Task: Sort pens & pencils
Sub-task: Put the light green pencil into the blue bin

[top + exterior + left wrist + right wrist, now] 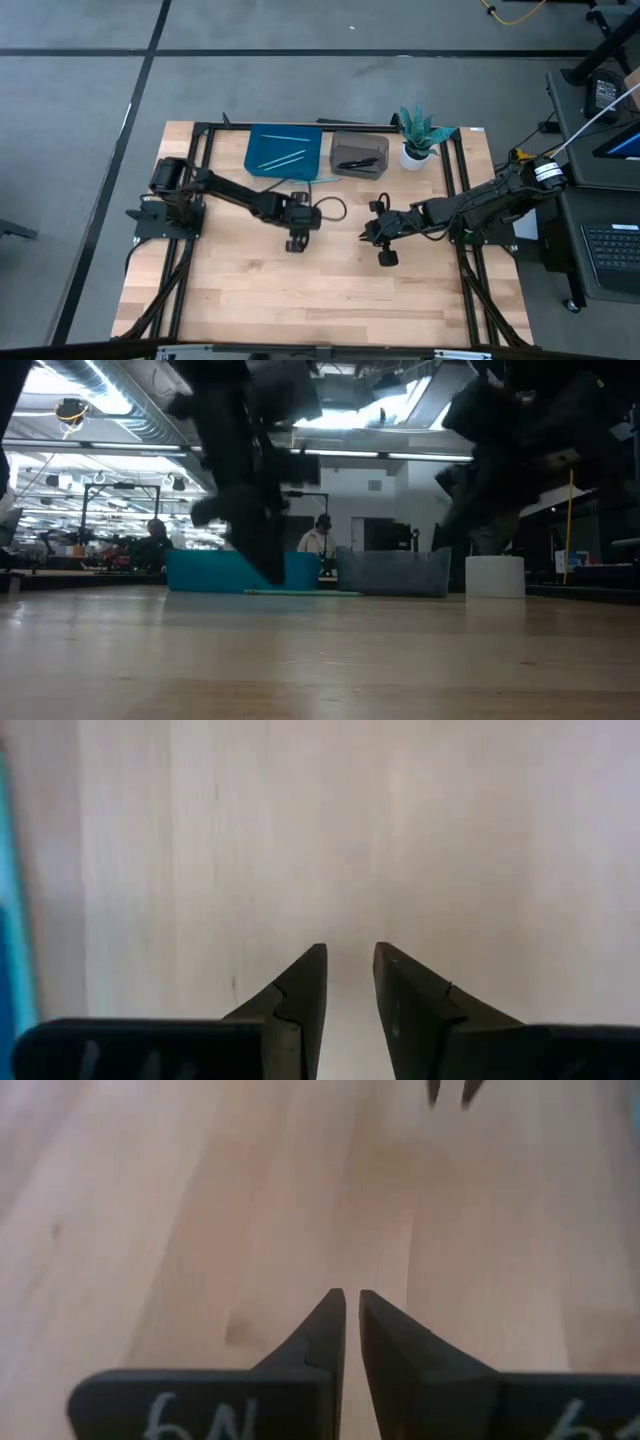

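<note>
- Pencils (283, 158) lie in the blue tray (258, 164) at upper centre of the high view; one more teal pencil (322, 181) lies on the counter (300, 290) along that tray's lower edge, up and right of the left tool (295, 243).
- Pens (357, 162) lie in the grey tray (359, 143) beside the blue one, above the right tool (383, 256).
- Left tool hangs over bare wood mid-frame, fingers (305, 990) slightly spread, holding nothing.
- Right tool, centre-right, has fingers (325, 1330) nearly together with a thin slit, empty.
- Potted plant (418, 134) stands right of the grey tray.
</note>
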Controlling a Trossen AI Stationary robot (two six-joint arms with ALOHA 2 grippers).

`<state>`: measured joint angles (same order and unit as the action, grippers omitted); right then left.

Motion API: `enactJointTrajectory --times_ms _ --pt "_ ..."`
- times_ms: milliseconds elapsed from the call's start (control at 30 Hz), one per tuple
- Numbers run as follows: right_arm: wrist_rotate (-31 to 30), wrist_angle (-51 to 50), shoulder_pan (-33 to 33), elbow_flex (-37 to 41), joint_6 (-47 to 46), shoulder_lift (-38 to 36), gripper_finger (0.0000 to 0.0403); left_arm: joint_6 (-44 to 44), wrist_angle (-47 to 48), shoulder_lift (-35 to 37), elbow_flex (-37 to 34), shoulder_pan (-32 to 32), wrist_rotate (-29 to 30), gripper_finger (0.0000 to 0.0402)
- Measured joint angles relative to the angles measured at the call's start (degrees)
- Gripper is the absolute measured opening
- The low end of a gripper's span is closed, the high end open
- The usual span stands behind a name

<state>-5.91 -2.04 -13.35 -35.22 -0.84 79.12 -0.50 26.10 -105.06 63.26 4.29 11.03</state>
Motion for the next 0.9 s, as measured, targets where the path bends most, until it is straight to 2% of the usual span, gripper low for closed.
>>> enactJointTrajectory --times_ms 200,267,633,767,900 --pt "0.0 10.8 0.9 0.0 7.6 0.2 0.0037 -0.1 -4.5 6.4 -0.1 5.8 8.1 0.0082" --pt "0.0 14.0 2.1 0.0 9.1 0.8 0.0037 -1.0 -8.0 9.4 -2.3 6.8 10.1 0.0082" --pt "0.3 28.1 13.6 -0.5 13.7 11.5 0.0037 -3.0 -43.1 33.5 -32.0 6.4 11.4 0.0082" --pt "5.0 27.3 19.1 -5.0 16.2 17.2 0.0037 -3.2 -49.3 40.0 -39.7 3.9 14.4 0.0082" --pt "5.3 22.3 22.4 -13.2 19.6 24.7 0.0037 -2.8 -51.9 43.2 -44.9 0.0 14.9 0.0082"
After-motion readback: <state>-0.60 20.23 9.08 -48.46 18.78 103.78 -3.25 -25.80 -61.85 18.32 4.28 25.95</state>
